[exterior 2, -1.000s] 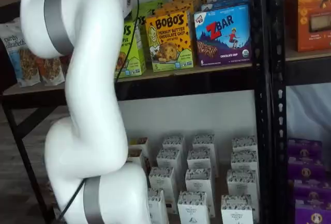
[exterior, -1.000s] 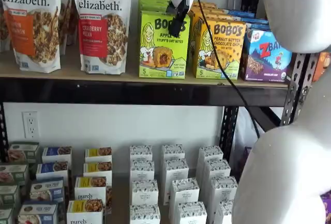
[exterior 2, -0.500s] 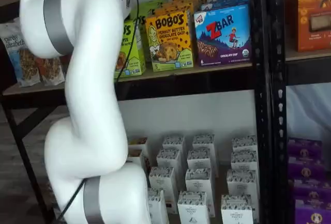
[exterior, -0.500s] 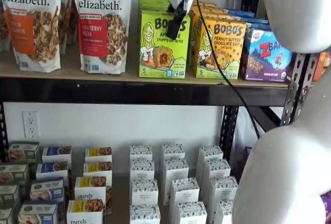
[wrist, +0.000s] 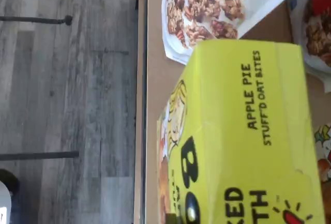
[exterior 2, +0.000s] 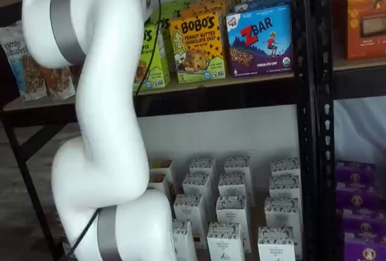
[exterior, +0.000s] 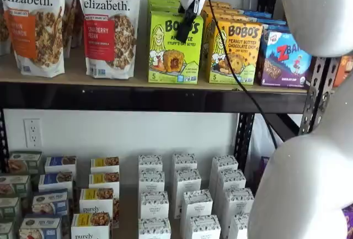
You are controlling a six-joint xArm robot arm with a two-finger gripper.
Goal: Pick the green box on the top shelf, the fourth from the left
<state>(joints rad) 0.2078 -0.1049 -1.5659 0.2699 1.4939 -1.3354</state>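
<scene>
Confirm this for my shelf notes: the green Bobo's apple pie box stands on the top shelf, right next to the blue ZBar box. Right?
Not quite. The green box is on the top shelf, but its neighbour is the yellow-orange Bobo's peanut butter box; the ZBar box stands beyond that, as a shelf view shows.

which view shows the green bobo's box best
A shelf view: the green box faces the camera on the top shelf, only its upper front crossed by the gripper. The other shelf view hides most behind the arm; the wrist view crops it.

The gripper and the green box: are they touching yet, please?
Cannot tell. In a shelf view the gripper overlaps the green box, hiding any contact or gap.
</scene>
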